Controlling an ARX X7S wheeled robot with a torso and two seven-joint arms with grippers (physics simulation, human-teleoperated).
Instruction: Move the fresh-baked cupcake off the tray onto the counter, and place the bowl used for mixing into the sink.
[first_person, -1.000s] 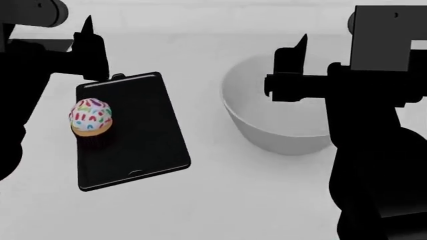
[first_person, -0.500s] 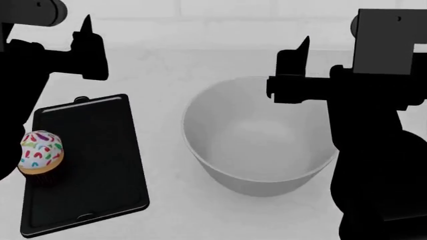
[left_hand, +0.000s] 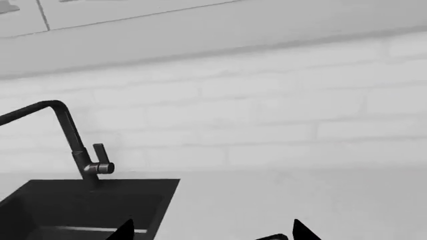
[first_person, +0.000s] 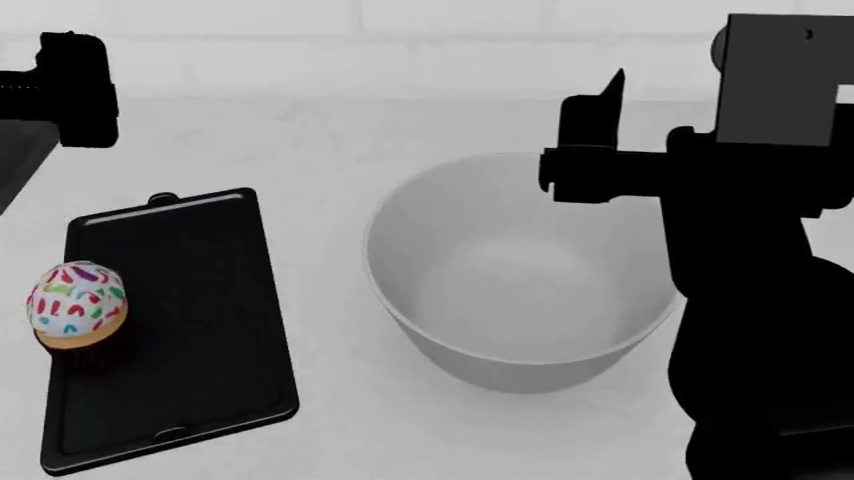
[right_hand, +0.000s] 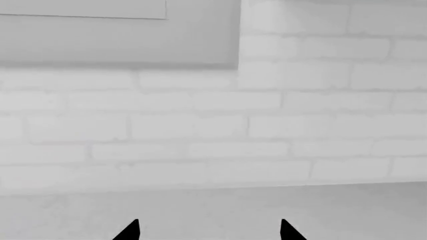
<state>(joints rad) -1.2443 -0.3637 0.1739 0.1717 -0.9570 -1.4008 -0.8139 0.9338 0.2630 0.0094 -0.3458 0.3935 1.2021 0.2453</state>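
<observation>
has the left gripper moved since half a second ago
Yes. In the head view the left gripper has swung left, away from the tray, which kept its place in the view.

- My right arm hides the bowl's (first_person: 514, 300) far right rim.
- The sink (left_hand: 87, 207) and faucet (left_hand: 63, 135) are cut off beside the tray (first_person: 174, 330).

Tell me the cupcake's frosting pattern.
White frosting with multicoloured sprinkles on the cupcake; it shows best in the head view.

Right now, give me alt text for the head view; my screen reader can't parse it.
A cupcake sits on the left edge of a black tray on a white counter, beside a large empty white bowl. Both arms hover above, holding nothing.
</observation>
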